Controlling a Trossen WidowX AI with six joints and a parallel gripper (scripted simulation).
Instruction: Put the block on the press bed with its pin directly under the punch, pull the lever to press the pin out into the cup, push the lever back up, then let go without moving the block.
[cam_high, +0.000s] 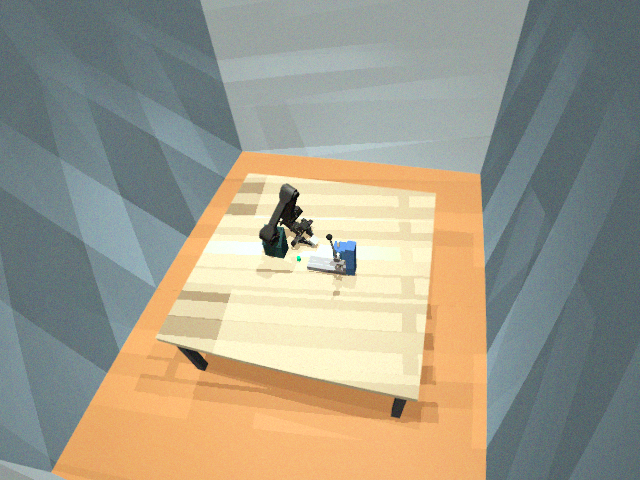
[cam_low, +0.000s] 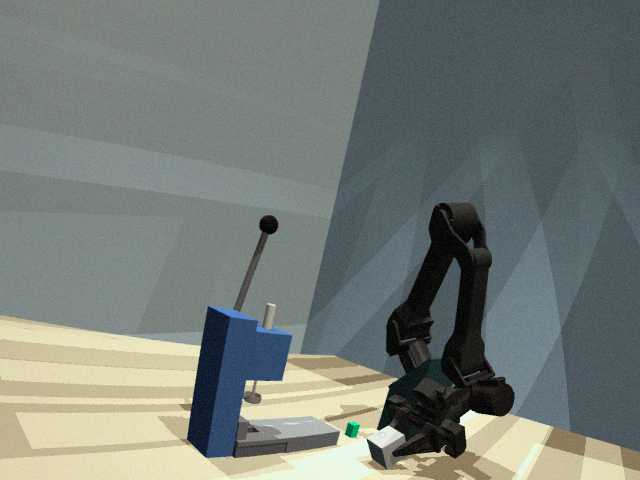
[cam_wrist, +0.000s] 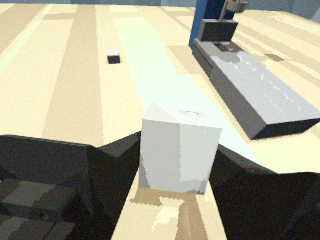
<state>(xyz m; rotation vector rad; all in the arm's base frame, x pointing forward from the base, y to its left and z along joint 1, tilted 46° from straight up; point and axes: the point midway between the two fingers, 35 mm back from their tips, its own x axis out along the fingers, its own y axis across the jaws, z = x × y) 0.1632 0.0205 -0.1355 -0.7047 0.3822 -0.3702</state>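
My fingers (cam_high: 306, 240) (cam_low: 399, 442) pinching the pale block (cam_high: 314, 241) (cam_low: 385, 446) (cam_wrist: 180, 155), tilted, apart from the blue press (cam_high: 351, 257) (cam_low: 219, 382) (cam_wrist: 200, 20), its lever (cam_high: 332, 246) (cam_low: 251, 271) raised, green cube (cam_high: 298, 258) (cam_low: 352, 429) near its bed (cam_high: 323, 264) (cam_low: 305, 432) (cam_wrist: 255, 90).

So our arm (cam_high: 281, 214) (cam_low: 473, 289) is basically all matte black, with slim links and chunky rounded drum shapes at the joints. Down at the bench (cam_high: 310, 320) (cam_low: 103, 413) end we've got a dark teal, boxy base (cam_high: 274, 244) (cam_low: 408, 392). Our pincer (cam_high: 306, 239) (cam_low: 390, 445) (cam_wrist: 174, 139) is black too, with blocky bits behind two tapering, wedge-like fingers. Any screws or markings are too small for us to make out.
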